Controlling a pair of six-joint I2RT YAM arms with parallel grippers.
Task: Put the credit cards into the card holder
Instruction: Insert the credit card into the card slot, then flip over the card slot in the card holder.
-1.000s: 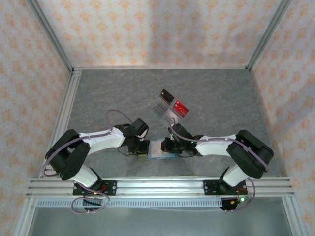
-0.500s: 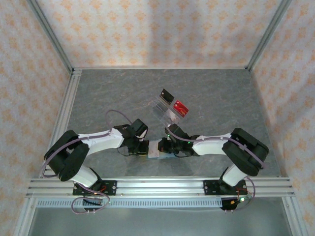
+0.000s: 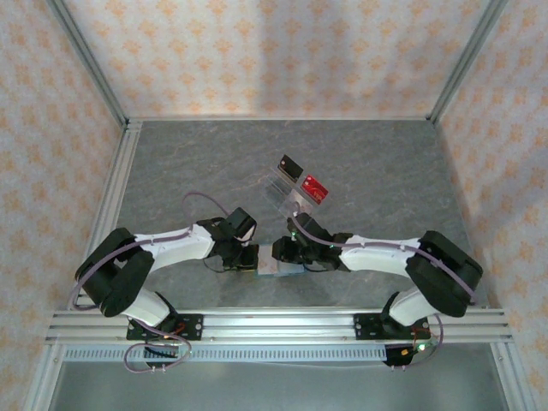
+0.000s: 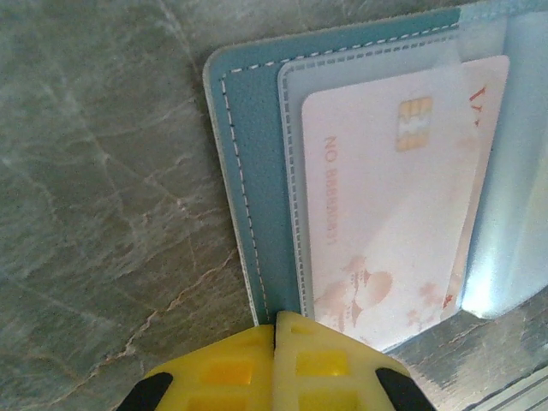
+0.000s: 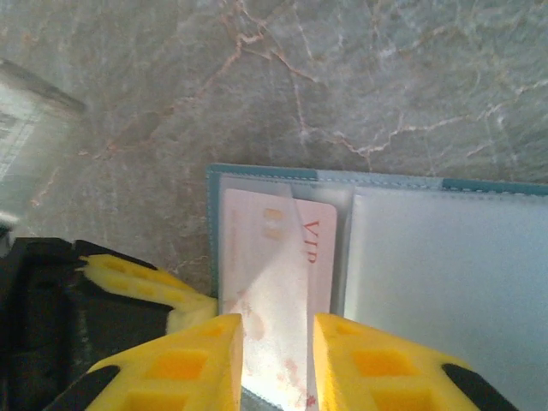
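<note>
While card holder [image 3: 277, 269] lies open, both cards are not yet in.
On rack [image 3: 287, 193], frame centre: black card [image 3: 291, 165], red card [image 3: 316, 187]; left gripper [image 4: 276, 324] closed, right gripper [image 5: 278, 332] narrowly parted.

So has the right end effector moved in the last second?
Yes: the right end effector rose a little.
</note>
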